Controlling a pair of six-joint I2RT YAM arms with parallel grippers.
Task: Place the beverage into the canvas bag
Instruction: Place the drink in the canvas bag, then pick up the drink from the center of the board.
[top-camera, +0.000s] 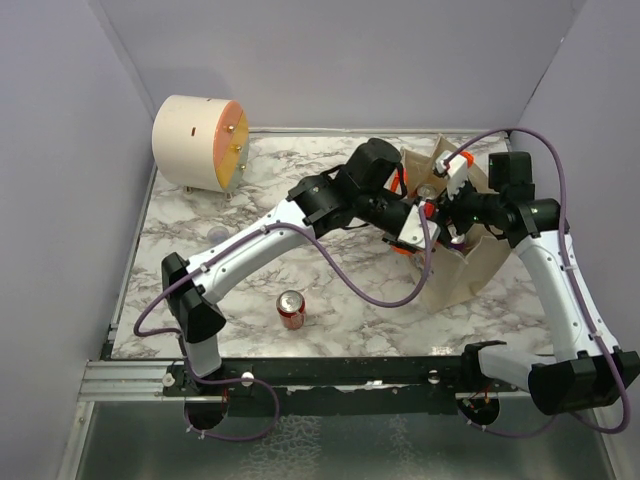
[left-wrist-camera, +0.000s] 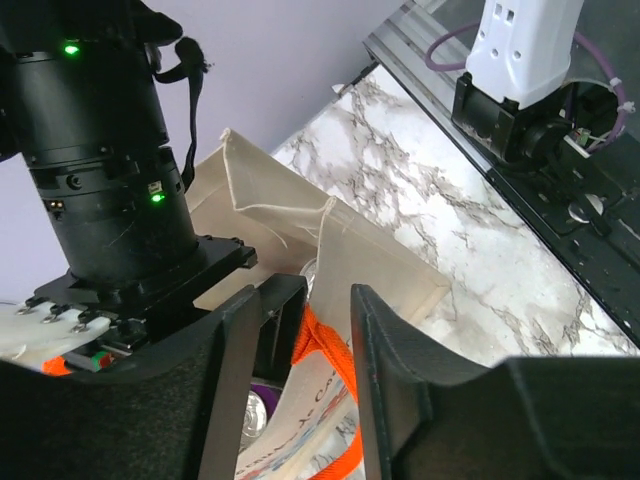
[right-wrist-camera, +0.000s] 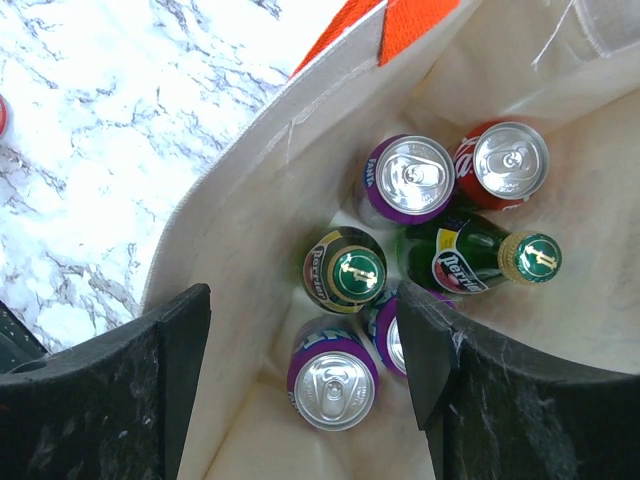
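The beige canvas bag stands open at the right. A red beverage can stands alone on the marble table near the front. My left gripper is at the bag's near rim; in the left wrist view it is partly open at the bag's orange handle and wall. My right gripper hovers over the bag's mouth; in the right wrist view it is open and empty. Inside the bag are purple cans, a red can and two green bottles.
A large beige cylinder on small legs lies at the back left. Grey walls close off the left, back and right. A metal rail runs along the table's front edge by the arm bases.
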